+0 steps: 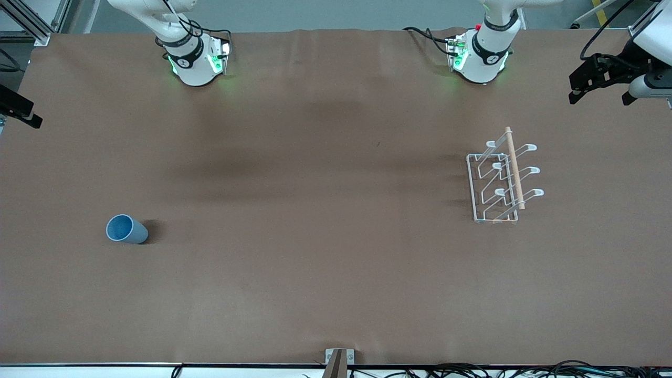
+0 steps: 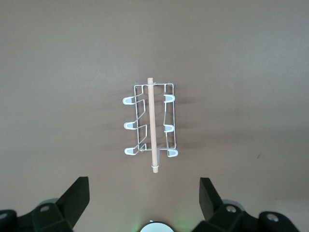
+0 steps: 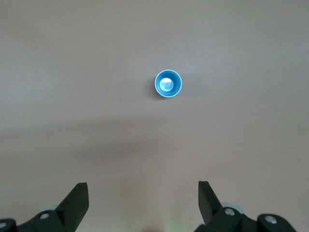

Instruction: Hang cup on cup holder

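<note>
The light-blue cup [image 1: 126, 229] stands upright with its mouth up, toward the right arm's end of the table; the right wrist view looks straight down into the cup [image 3: 168, 83]. The white wire cup holder [image 1: 504, 176] with its wooden rod stands toward the left arm's end, and it shows whole in the left wrist view [image 2: 152, 126]. My left gripper [image 2: 143, 186] [image 1: 598, 94] is open and empty, high above the table near the holder. My right gripper [image 3: 142, 188] is open and empty, high up at the table's end [image 1: 21, 113], well apart from the cup.
The brown table cover [image 1: 325, 262] fills most of the front view. Both arm bases [image 1: 197, 58] [image 1: 480, 55] stand along the edge farthest from the front camera. A small bracket [image 1: 338, 359] sits at the nearest edge, with cables along it.
</note>
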Robot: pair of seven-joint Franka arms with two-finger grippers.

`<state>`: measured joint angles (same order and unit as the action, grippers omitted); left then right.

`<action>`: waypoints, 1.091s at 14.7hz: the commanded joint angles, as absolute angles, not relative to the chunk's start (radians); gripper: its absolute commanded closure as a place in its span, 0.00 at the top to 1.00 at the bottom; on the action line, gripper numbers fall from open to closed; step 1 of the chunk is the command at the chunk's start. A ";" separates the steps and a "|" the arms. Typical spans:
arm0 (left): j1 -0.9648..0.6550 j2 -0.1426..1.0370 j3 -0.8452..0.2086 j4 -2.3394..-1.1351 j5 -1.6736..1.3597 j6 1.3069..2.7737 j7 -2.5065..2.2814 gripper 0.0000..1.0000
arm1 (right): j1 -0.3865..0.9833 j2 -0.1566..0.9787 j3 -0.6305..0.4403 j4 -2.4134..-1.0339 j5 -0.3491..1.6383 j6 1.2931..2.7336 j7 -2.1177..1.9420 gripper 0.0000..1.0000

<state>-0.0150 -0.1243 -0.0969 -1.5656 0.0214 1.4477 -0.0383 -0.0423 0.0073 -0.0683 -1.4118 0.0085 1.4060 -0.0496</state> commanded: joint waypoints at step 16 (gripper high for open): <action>-0.018 -0.101 -0.100 -1.540 0.020 1.439 -0.018 1.00 | -0.132 0.008 -0.066 -1.636 0.015 1.649 -0.126 1.00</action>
